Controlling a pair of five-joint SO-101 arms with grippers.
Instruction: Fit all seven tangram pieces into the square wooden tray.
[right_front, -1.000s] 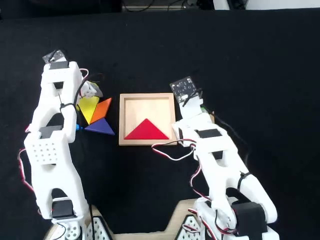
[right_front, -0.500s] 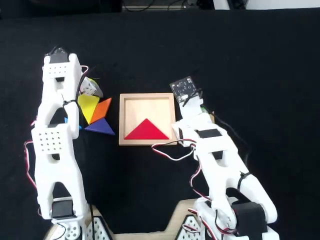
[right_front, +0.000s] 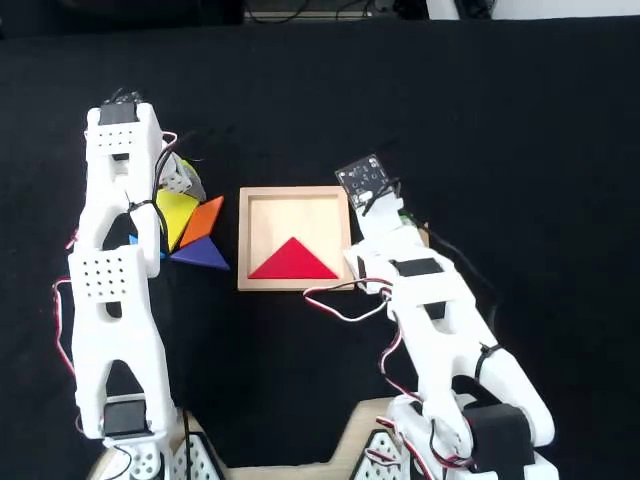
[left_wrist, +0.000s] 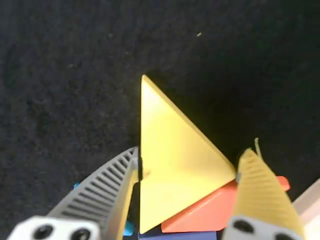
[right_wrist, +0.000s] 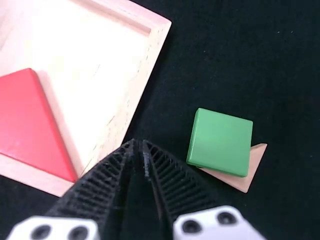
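Tray (right_front: 244, 240) lay on the black surface (right_front: 520, 130), with the red triangle (right_front: 292, 261) inside against its near rim. I saw my left tool (left_wrist: 191, 152) with its fingers apart, straddling the yellow triangle (left_wrist: 170, 145) left of the tray. My right tool (right_wrist: 138, 146) was pressed together, empty, beside the green square (right_wrist: 221, 141).

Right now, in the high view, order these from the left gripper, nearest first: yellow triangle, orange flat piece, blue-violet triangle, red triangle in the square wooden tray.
1. Yellow triangle, right at the left gripper.
2. Orange flat piece, on the yellow one's tray side.
3. Blue-violet triangle, toward the arm bases.
4. Red triangle, inside the square wooden tray.
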